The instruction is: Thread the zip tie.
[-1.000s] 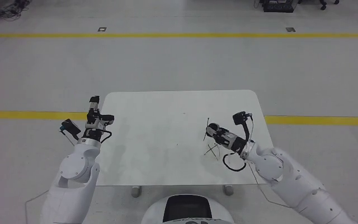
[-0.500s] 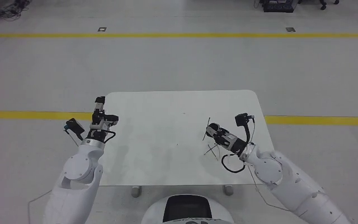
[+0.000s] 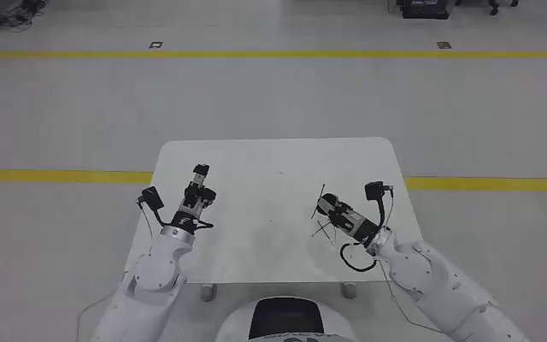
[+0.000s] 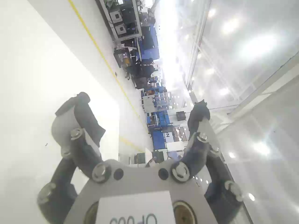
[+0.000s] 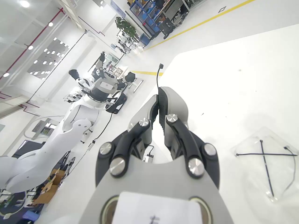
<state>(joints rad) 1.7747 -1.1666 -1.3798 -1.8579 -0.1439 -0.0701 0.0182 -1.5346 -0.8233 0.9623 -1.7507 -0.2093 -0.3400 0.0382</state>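
A thin black zip tie [image 5: 158,80] sticks out past my right gripper [image 5: 158,101], its small head at the free end; the gripper is shut on it. In the top view the right gripper [image 3: 325,203] holds the zip tie [image 3: 320,198] above the right part of the white table [image 3: 265,171]. My left gripper [image 3: 202,173] hangs over the table's left part, fingers pointing toward the far edge. The left wrist view has the left gripper [image 4: 140,108] open with nothing between its fingers. The left gripper [image 5: 102,64] also appears far off in the right wrist view.
Several more black zip ties [image 5: 266,157] lie crossed on a clear plastic sheet [image 5: 280,138] on the table beside my right gripper, also visible as spare zip ties [image 3: 323,229] in the top view. The table's middle is bare white surface. Yellow floor lines [image 3: 256,54] run beyond the table.
My left arm has swung right, from beside the table's left edge to over its left part. The right gripper with the zip tie has barely shifted.
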